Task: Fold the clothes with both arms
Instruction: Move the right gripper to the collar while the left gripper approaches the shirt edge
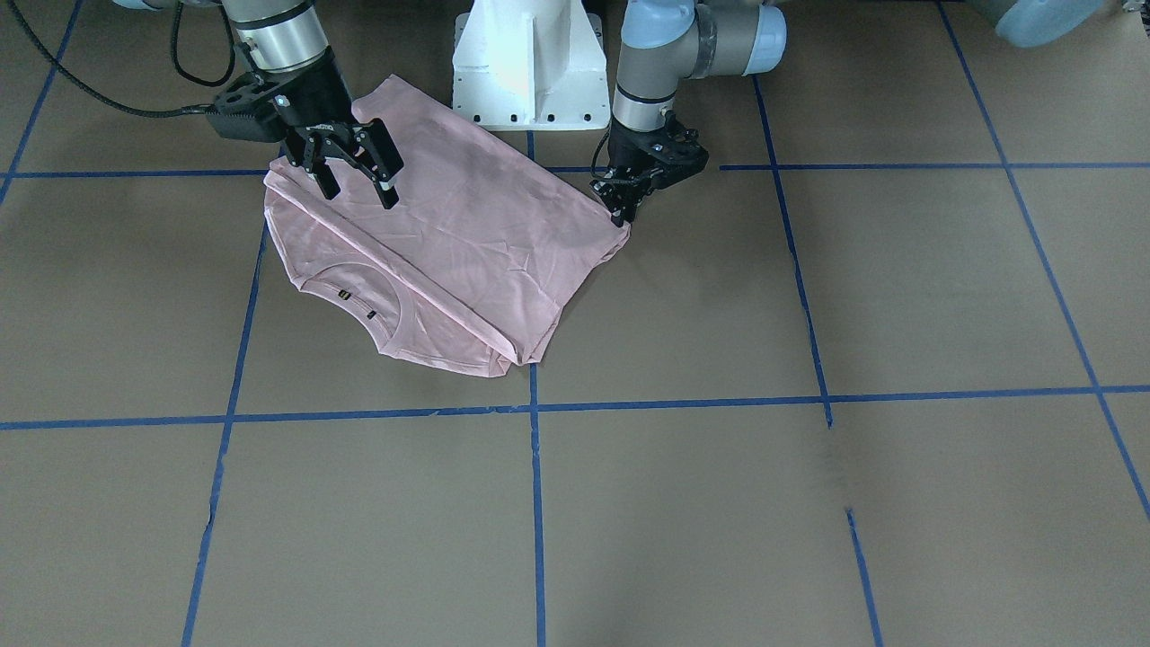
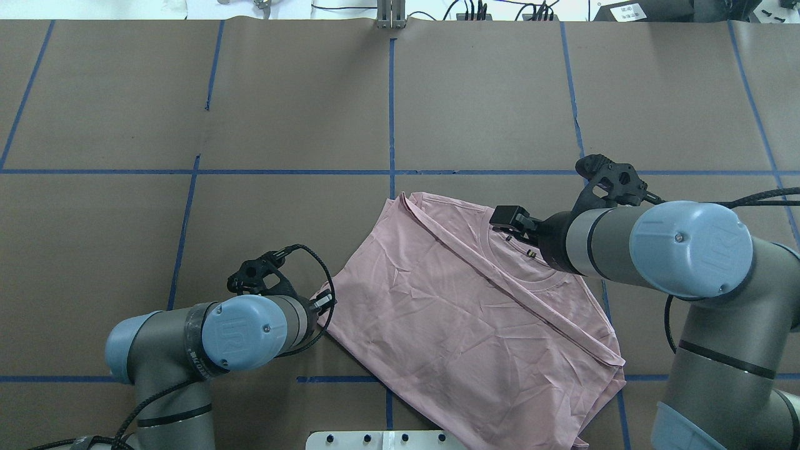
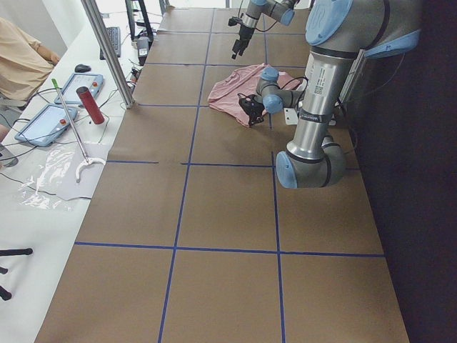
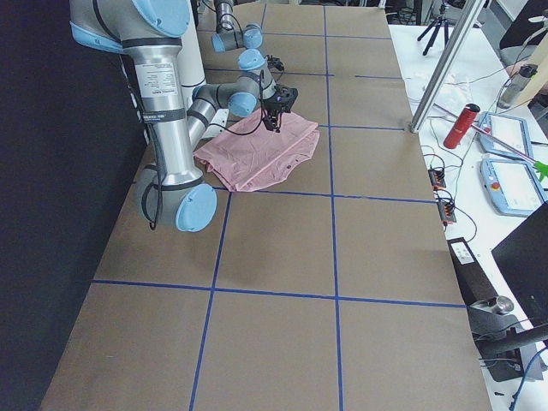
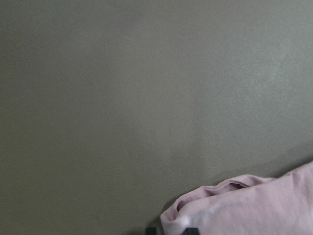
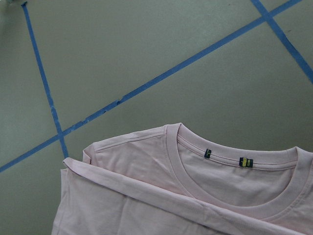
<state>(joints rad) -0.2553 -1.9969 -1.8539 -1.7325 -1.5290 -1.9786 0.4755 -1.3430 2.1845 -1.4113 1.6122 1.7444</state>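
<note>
The shirt (image 1: 467,234) lies on the bench (image 1: 719,503) close to the robot's base. It is doubled over once, plain side up, and the collar (image 6: 175,152) shows past the folded edge on the far side.

The left end effector (image 1: 620,208) sits at the hem corner (image 1: 620,235) and looks closed on it, though its wrist view shows only bunched cloth at the bottom edge. The right end effector (image 1: 358,187) hangs over the shoulder end with its jaws spread, holding nothing.

For a clean fold, the right one should probably descend and pinch every layer at its own corner before either arm lifts. Both then rise level, keep the edge between them lightly taut, carry it across in step, and let go only once the cloth lies flat. Catching just the top layer would likely pull the existing fold open.
</note>
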